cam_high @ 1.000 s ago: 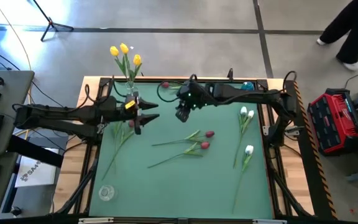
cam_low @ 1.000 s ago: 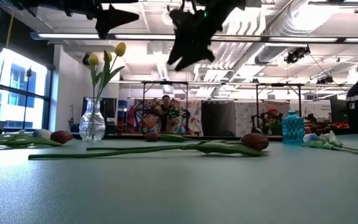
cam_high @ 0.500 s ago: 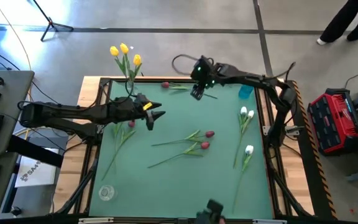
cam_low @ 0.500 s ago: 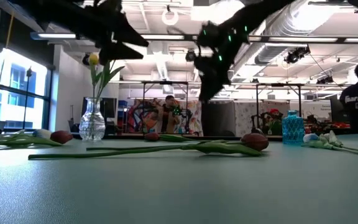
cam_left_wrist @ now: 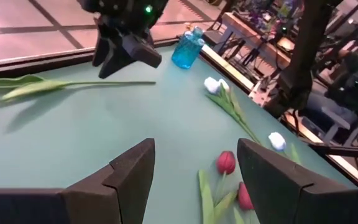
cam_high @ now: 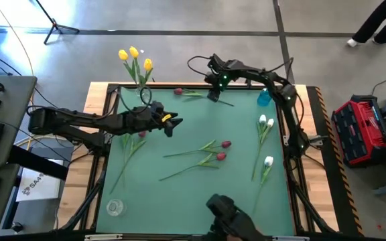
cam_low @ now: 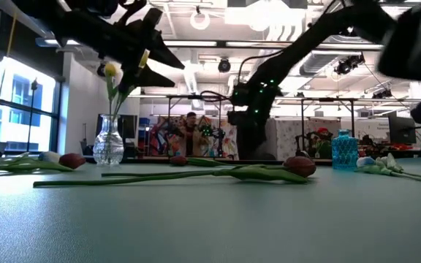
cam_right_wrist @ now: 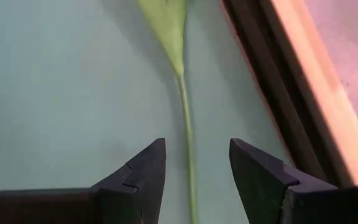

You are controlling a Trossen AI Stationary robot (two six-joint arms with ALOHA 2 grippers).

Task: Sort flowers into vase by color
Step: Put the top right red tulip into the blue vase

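— The green desk [cam_high: 179, 194]?
— I see red and white tulips [cam_high: 206, 159] lying flat, yellow ones upright in the glass vase [cam_low: 109, 141].
— Pincers?
— My right pincer [cam_right_wrist: 191, 163] straddles a thin stem [cam_right_wrist: 187, 124], wide; my left pincer [cam_left_wrist: 194, 163] hovers wide, empty.

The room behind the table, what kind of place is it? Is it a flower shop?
Probably not: it looks like a robot lab or workshop. Bare pipes and ducts run overhead, metal frames stand behind, and a red toolbox sits beside the table.

Yellow tulips [cam_high: 134, 55] — teal table [cam_high: 193, 191] — blue vase [cam_high: 265, 98].
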